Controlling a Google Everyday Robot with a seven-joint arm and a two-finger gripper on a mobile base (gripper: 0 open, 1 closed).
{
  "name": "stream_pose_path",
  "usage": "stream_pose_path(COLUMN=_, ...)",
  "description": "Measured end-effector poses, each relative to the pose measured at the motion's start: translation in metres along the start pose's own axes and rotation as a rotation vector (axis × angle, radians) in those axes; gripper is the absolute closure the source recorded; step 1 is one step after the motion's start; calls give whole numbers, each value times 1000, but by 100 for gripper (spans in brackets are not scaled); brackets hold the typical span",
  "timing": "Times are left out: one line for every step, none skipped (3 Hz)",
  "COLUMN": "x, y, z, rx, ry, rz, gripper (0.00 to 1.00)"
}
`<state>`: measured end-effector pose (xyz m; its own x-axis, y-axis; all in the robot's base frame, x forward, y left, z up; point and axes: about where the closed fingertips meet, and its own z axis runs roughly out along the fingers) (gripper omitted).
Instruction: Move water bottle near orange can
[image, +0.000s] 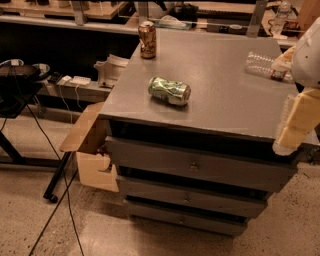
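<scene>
One grey desk (225, 105) with three drawers (200, 167) fills the middle of the view. At its right front corner hangs the one pincer (292, 127), pale yellow and cut off by the frame edge. It is fully open, and nothing shows in its hold. An open cardboard box (85, 130) leans at the desk's left side.

Three drink containers sit on the desk top. One water bottle (262, 65) lies on its side near the right edge, its neck end hidden behind the white arm. One dented green can (170, 91) lies on its side in the middle. One orange can (147, 40) stands upright at the back left corner, well apart from the bottle. A second, smaller bottle (283, 11) stands far behind, hard to make out.
</scene>
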<state>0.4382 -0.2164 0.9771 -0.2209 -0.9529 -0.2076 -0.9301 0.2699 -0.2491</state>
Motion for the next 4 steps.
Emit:
stream_pose_path(x=1, y=-2, z=0, rx=1, ry=0, rz=1, gripper=0)
stream_pose_path(x=13, y=-43, z=8, rx=15, ry=7, rz=17, gripper=0)
stream_pose_path(x=49, y=-113, z=32, rx=38, ry=85, rz=99, gripper=0)
stream_pose_path(x=98, y=-166, z=54, rx=78, ry=127, rz=179, gripper=0)
